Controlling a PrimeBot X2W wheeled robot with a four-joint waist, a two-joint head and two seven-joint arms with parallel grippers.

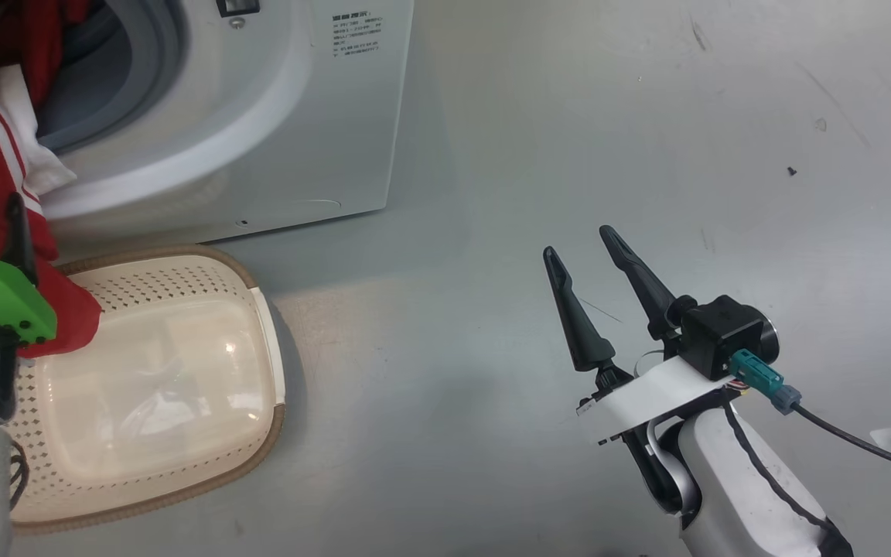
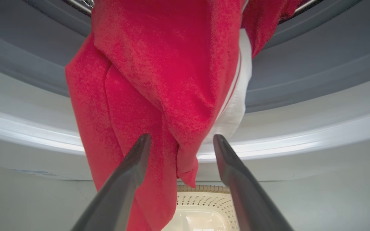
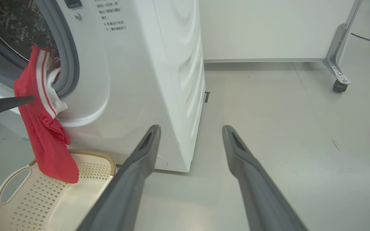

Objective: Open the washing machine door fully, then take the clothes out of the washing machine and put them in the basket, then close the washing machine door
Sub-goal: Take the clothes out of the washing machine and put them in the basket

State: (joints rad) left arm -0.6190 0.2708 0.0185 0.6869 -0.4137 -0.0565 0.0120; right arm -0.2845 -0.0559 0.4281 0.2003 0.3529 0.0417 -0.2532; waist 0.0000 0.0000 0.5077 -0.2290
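Judged roughly midway: washing machine (image 3: 133,80) mouth open, clothes (image 3: 43,134) draped out of it, tail reaching down to basket (image 3: 90,154), not yet fully inside. Left gripper (image 2: 180,138) fingers spread astride the red cloth, not pinching; right gripper (image 3: 189,128) fingers spread, idle. Rest of unloading and shutting up left.

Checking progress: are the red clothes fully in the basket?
No, the clothes hang from the washing machine mouth, their tip over the basket.

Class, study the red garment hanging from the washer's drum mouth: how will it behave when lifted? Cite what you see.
Probably floppy: the clothes drape in folds from the washing machine mouth toward the basket. Likely light, since thin fabric hangs limp. It might drag or snag, as its upper part lies over the grey ring.
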